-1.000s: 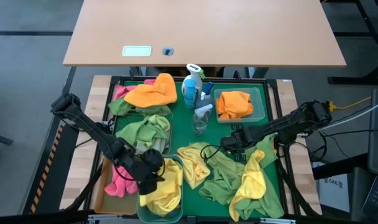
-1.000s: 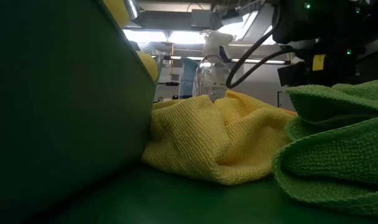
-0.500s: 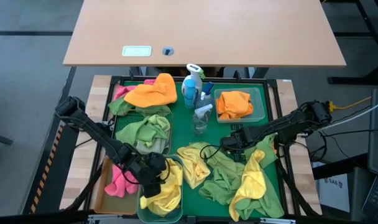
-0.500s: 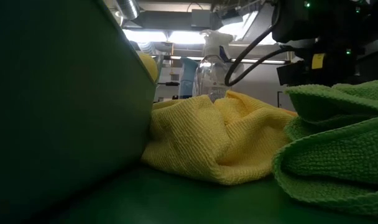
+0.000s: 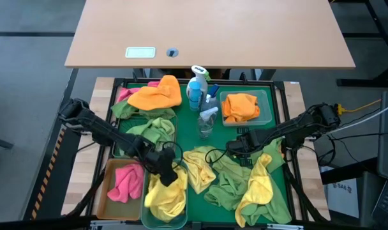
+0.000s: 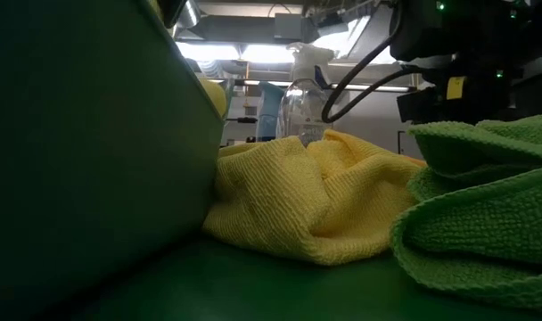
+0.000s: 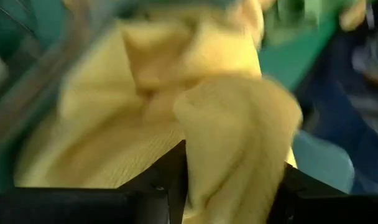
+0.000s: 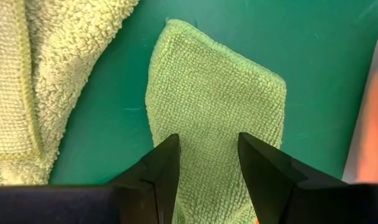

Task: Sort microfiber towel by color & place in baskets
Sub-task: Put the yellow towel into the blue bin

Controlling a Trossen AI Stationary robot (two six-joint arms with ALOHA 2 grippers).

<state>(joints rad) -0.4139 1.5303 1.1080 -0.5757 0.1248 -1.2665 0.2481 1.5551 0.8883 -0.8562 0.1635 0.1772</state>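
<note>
Over the teal basket [image 5: 150, 216] the left gripper [image 5: 168, 174] pinches a yellow towel [image 5: 166, 195], likely next releasing it inside, while the right gripper [image 5: 235, 146] hangs parted, empty, over a green towel [image 8: 207, 118] on the tray [image 5: 187, 134]

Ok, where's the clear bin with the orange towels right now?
In the high view, the clear bin sits at the green tray's far right, beside the spray bottles, just beyond the right gripper.
</note>
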